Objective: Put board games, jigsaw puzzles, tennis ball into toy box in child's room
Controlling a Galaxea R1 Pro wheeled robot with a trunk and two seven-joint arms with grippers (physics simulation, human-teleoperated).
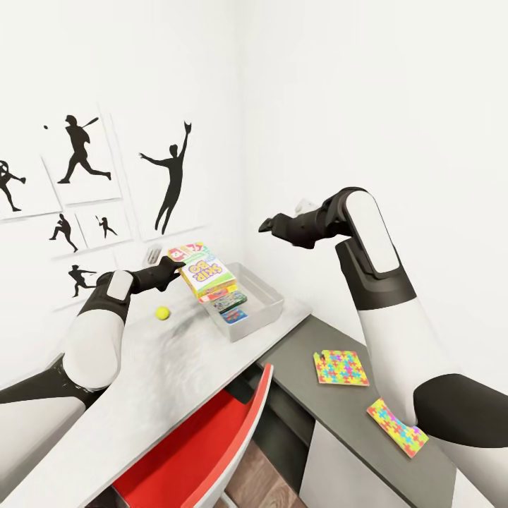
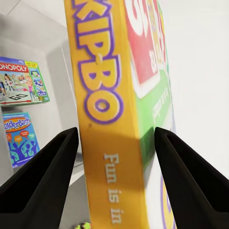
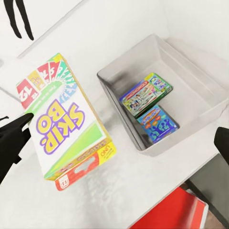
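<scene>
Ideally, left gripper (image 1: 171,269), seemingly clamping the Skip-Bo game (image 1: 204,271), releases over toy box (image 1: 264,308) at four o'clock; right gripper (image 1: 268,225) apart.

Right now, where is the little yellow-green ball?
In the head view, the small yellow-green tennis ball sits on the pale grey table, just left of the light grey toy box, near the left gripper.

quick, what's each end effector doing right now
Left end effector: shut on the Skip-Bo board game, above the toy box.
Right end effector: open, holding nothing.
</scene>
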